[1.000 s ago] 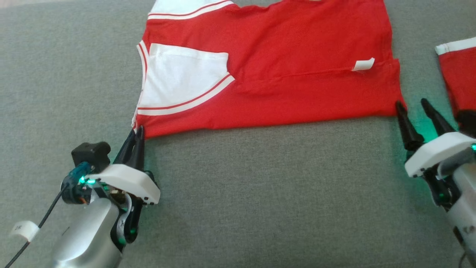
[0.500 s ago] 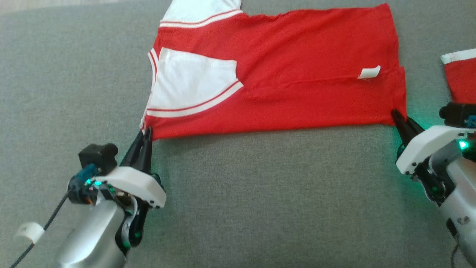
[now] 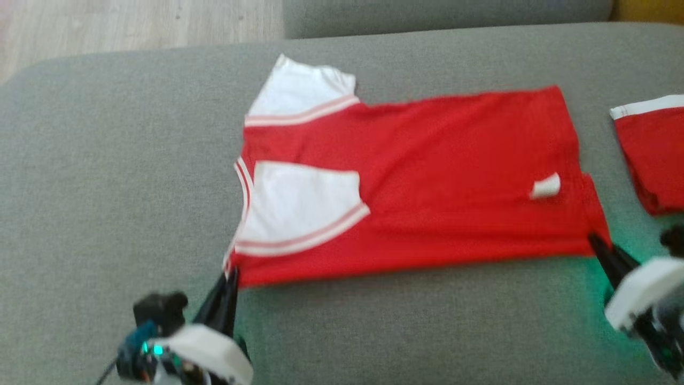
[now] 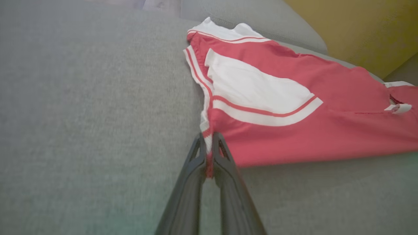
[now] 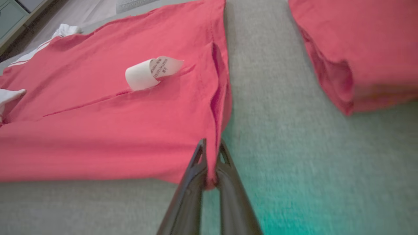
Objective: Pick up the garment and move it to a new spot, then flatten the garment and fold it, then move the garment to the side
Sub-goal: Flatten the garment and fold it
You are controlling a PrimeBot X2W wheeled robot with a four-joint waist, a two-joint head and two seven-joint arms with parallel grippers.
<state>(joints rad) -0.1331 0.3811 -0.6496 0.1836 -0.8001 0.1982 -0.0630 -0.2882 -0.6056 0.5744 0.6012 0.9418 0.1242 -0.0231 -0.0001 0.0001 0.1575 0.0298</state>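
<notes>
- Garment [image 3: 438, 176] flat on couch [image 3: 107, 214], long axis left to right.
- Left gripper [image 3: 230, 277] pinched shut on near collar-end corner; right gripper [image 3: 596, 243] pinched shut on near hem corner.
- All remaining cloth beyond both fingertips; probably a drag closer, toward the near edge.

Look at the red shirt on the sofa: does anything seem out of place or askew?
Yes. A white label curls up loose from the shirt near its hem. The near sleeve lies folded over the body, while the far sleeve sticks out past the edge.
</notes>
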